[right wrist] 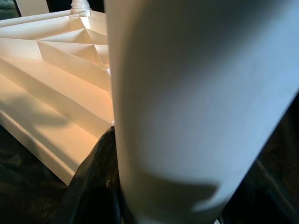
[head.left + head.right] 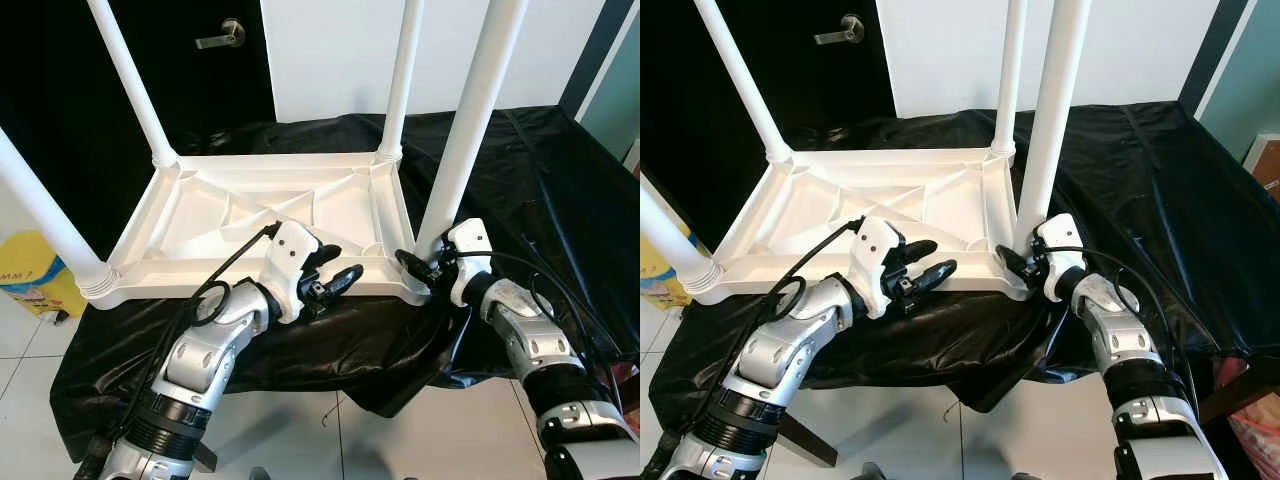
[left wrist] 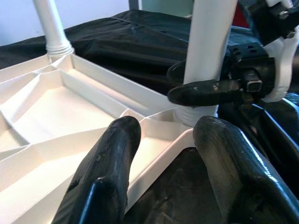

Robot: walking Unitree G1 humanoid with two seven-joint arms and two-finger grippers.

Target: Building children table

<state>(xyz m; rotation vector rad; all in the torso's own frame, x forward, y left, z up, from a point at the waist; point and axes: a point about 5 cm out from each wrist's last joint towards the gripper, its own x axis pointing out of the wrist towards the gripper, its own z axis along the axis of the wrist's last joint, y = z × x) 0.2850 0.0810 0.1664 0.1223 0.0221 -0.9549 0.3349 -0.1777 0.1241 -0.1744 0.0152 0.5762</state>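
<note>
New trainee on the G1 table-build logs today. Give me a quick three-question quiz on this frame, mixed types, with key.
1. True or false: the white table top lies upside down on the black cloth, with all four legs pointing up.
2. Which gripper is around the near right leg?
A. left gripper
B. right gripper
C. neither
3. Fill in: the left gripper's fingers straddle the table top's near ____.

Key
1. True.
2. B; it grips the leg just above its socket.
3. Edge; the fingers are open, one over the ribbed underside, one outside.
</note>
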